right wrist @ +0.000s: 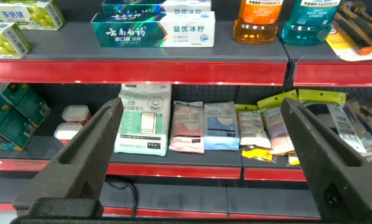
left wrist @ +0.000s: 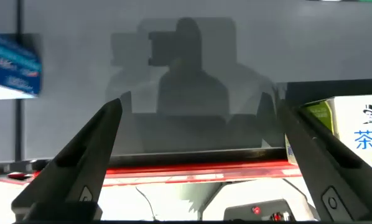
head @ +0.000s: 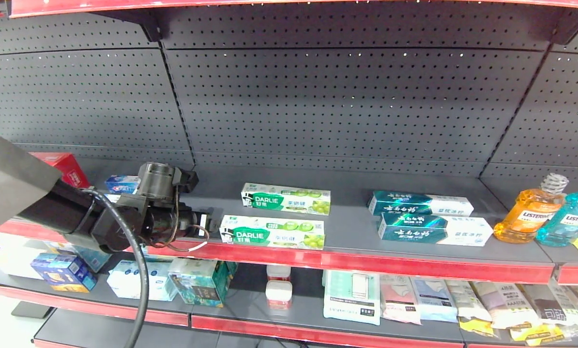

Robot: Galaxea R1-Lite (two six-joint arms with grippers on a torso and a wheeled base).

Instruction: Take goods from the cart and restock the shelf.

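Head view, middle shelf (head: 348, 228), contents from the robot's left to right: red box (head: 67, 167); blue-and-white toothpaste box (head: 121, 183); two green toothpaste boxes; two teal toothpaste boxes; orange mouthwash bottle (head: 525, 218) and blue mouthwash bottle (head: 567, 218), standing side by side at the right end.

Front green toothpaste box (head: 272, 232): lies flat at the shelf's red front edge, long axis running along that edge, its left end just beside the left claw (head: 214, 218); contact cannot be told. Rear green toothpaste box (head: 285, 198): flat, parallel, set farther back.

Teal pair: rear teal box (head: 419, 204) and front teal box (head: 434, 229), both flat, long axes along the shelf, close together.

Left claw, left wrist view (left wrist: 197, 106): fingers spread wide, nothing between them, level with the shelf edge; the green box end (left wrist: 354, 124) sits beside one finger.

Right claw, right wrist view (right wrist: 201, 102): fingers spread wide, holding nothing, facing the lower shelf (right wrist: 173, 169).

Lower shelf, contents: blue carton (head: 64, 273), teal carton (head: 202, 280), two small white jars (head: 278, 290), white flat packet (head: 352, 297), and a row of further flat packets (head: 487, 299).
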